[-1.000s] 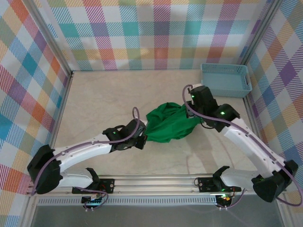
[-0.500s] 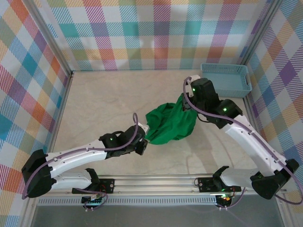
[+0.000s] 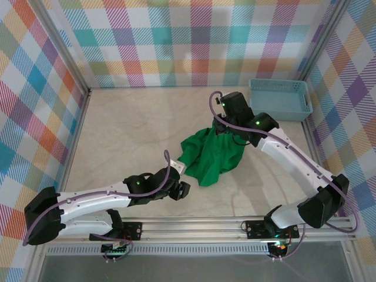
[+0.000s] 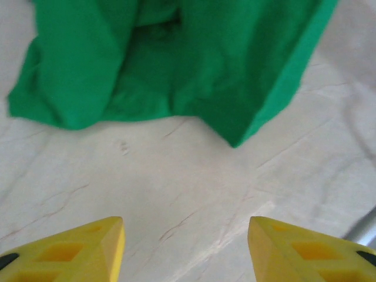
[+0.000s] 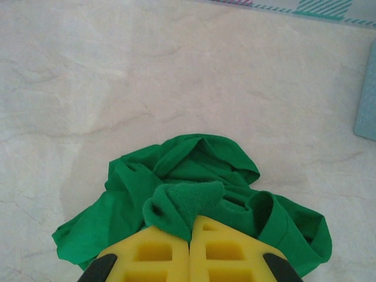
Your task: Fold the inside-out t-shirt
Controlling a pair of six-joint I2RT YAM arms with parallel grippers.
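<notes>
gripping the green t-shirt [image 3: 210,155] is the right pincer [image 5: 189,228]; left pincer [image 4: 185,230] gapes empty.

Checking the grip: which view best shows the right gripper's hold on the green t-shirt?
Right wrist: the shut right gripper pinches a t-shirt fold up close. Top view shows it whole, crumpled; left wrist, its near edge.

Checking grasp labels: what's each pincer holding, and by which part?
Right pincer pinches a bunched fold of the t-shirt; which garment part cannot be told. Left pincer is open over bare table, holding nothing.
</notes>
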